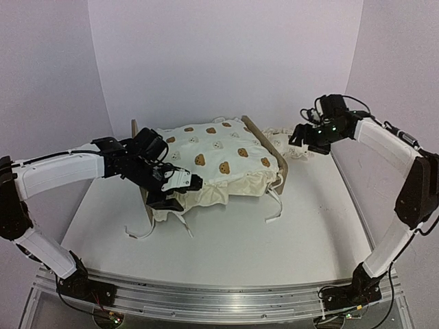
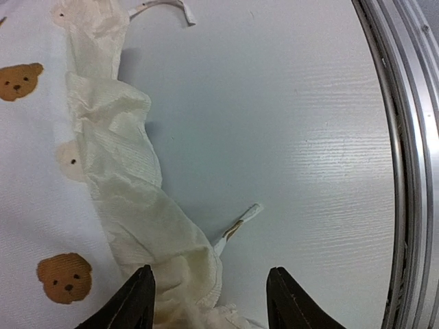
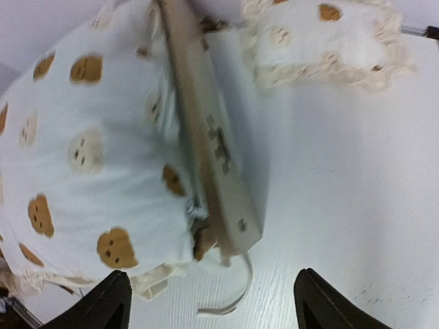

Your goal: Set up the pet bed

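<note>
The pet bed (image 1: 273, 152) stands mid-table, with its light-wood headboard on the right. The cream bear-print cushion (image 1: 212, 154) lies on it and hides the striped base. Its ruffled edge and ties hang over the front. The small matching pillow (image 1: 287, 141) lies on the table behind the headboard. My left gripper (image 1: 182, 192) is open at the cushion's front left corner. In the left wrist view the ruffle (image 2: 137, 199) lies beside the left finger (image 2: 137, 305). My right gripper (image 1: 300, 138) is open and empty, hovering over the headboard (image 3: 206, 137) and pillow (image 3: 322, 38).
White tie straps (image 1: 147, 229) trail on the table in front of the bed; one (image 3: 233, 298) curls below the headboard's end. The metal rail (image 2: 405, 171) runs along the table's near edge. White walls close in the back and sides.
</note>
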You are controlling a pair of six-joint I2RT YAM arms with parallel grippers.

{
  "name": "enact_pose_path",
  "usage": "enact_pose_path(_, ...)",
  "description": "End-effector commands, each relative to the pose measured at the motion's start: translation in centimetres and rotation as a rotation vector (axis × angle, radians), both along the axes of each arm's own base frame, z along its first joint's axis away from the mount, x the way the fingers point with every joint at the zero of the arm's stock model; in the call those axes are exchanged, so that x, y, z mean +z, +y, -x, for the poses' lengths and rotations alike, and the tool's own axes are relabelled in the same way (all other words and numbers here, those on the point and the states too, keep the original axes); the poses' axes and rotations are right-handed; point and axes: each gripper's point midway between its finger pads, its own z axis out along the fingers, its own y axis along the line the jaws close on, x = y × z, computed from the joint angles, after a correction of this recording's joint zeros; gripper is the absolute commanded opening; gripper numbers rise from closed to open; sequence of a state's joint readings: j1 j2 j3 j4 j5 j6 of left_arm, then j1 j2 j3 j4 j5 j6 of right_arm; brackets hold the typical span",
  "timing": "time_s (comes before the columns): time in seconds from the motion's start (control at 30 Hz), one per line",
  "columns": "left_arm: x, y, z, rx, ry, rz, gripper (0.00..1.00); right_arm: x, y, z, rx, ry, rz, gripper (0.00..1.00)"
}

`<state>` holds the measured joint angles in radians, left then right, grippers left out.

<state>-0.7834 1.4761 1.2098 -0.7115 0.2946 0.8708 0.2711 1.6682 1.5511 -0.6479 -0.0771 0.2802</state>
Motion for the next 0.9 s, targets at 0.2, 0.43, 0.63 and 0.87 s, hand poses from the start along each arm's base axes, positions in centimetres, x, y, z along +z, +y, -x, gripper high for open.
enact_pose_path(0.2, 16.8, 5.5, -16.1, 0.779, -0.248, 0.336, 0.84, -3.9, -14.6, -13.3, -0.411, 0.029, -0.065, 0.86)
enact_pose_path(0.43, 15.9, 17.4, -22.9, 1.293, -0.118, 0.428, 0.98, -11.4, -16.2, -22.3, -0.426, -0.03, -0.125, 0.87)
enact_pose_path(0.63, 12.3, 18.7, -24.3, 1.366, 0.015, 0.418, 1.0, -15.9, -13.7, -25.5, -0.428, -0.072, -0.4, 0.84)
enact_pose_path(0.87, 8.4, 18.4, -23.6, 1.402, 0.201, 0.413, 0.91, -19.1, -13.0, -26.5, -0.495, -0.081, -0.581, 0.72)
